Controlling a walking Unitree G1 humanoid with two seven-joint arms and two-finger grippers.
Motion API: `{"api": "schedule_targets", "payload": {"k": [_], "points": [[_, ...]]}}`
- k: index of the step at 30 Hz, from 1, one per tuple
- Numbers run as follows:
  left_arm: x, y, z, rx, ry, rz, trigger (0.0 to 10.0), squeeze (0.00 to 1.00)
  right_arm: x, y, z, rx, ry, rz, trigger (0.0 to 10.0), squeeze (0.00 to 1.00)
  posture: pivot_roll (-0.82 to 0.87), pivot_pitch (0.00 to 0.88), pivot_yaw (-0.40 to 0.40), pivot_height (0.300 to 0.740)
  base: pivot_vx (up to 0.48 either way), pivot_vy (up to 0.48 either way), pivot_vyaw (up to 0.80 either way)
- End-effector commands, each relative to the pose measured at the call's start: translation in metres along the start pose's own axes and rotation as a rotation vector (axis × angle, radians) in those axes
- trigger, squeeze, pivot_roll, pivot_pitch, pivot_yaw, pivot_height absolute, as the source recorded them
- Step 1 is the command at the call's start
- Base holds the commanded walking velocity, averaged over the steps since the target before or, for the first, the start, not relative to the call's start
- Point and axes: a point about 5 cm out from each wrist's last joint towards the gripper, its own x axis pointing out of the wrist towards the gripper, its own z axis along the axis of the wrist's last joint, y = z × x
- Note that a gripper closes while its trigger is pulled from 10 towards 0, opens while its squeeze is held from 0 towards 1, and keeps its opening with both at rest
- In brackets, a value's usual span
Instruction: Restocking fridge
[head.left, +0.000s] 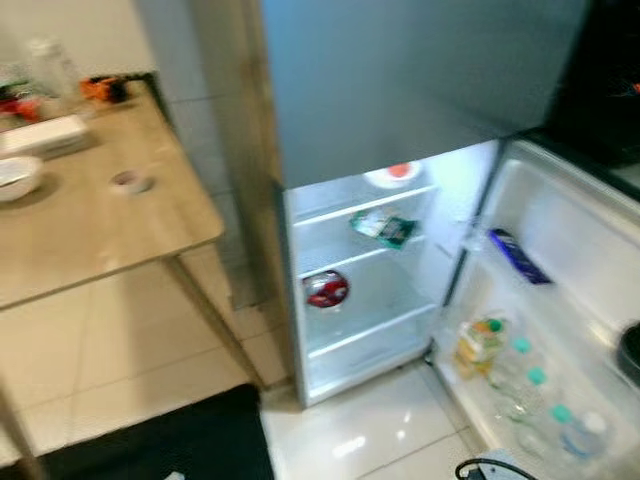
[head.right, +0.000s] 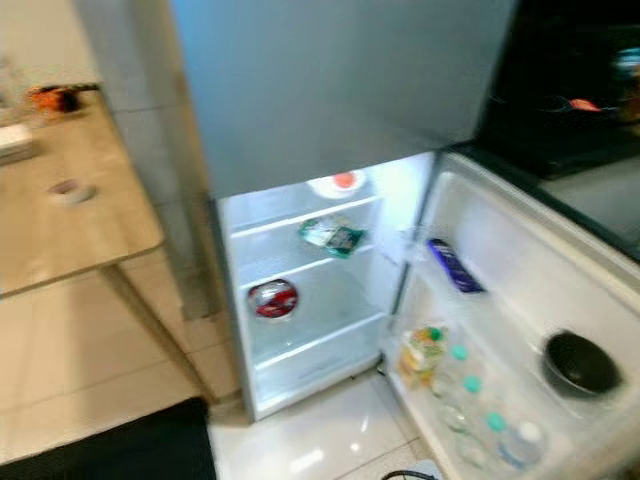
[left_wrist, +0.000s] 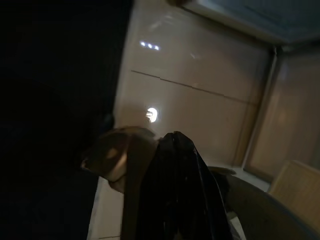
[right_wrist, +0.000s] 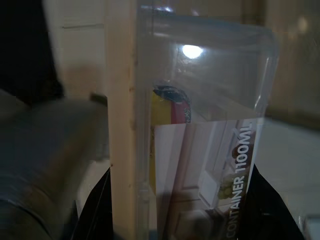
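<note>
The fridge (head.left: 360, 280) stands open beside a wooden table (head.left: 100, 240), and its lit lower compartment is seen from above; the grey upper door (head.left: 400, 80) is shut. Both eye views are blurred, so small details are lost. On the top glass shelf a white plate (head.left: 392, 175) with something red on it is made out, but what it is cannot be told. On the shelf below lies a crumpled green and white packet (head.left: 382, 228), and lower still a round red and silver thing (head.left: 326, 289), maybe a can or a wrapped ball. In the open door (head.right: 520, 300), at the right, a dark blue packet (head.right: 455, 265) lies in the upper rack, a black bowl (head.right: 580, 365) sits further out, and a yellow bottle (head.right: 422, 355) stands next to clear bottles with teal caps (head.right: 475, 400) in the lower rack. The outer end of the door is cut off by the frame.

In the right wrist view, a clear plastic container (right_wrist: 205, 130) with a printed label is pinched by the right gripper (right_wrist: 185, 220), one black finger (right_wrist: 272, 210) on each side. Something yellow and red is seen through its glossy wall. Its bottom is cut off.

The left wrist view is very dark; the left gripper (left_wrist: 175, 195) is seen over pale floor tiles (left_wrist: 200, 100), its black fingers pressed together, and a brown shape next to them cannot be identified.
</note>
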Motion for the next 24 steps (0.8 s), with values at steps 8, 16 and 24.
{"api": "schedule_targets", "payload": {"k": [8,16,24], "points": [[0.006,-0.003,0.029,0.123,-0.06,0.031,10.0,0.0,-0.001,-0.004,0.003,0.041,-0.022,-0.022,10.0,0.0,-0.08,0.0,0.009,0.74,0.0,0.0,0.78],[0.012,-0.014,0.024,0.18,-0.028,0.007,10.0,0.0,-0.001,-0.003,-0.001,0.047,-0.015,-0.038,10.0,0.0,-0.1,0.0,0.016,0.74,0.0,0.0,0.77],[0.011,-0.018,0.006,0.193,0.034,-0.021,10.0,0.0,-0.001,-0.003,-0.006,0.04,0.002,-0.075,10.0,0.0,-0.09,0.0,0.018,0.74,0.0,0.0,0.67]]}}
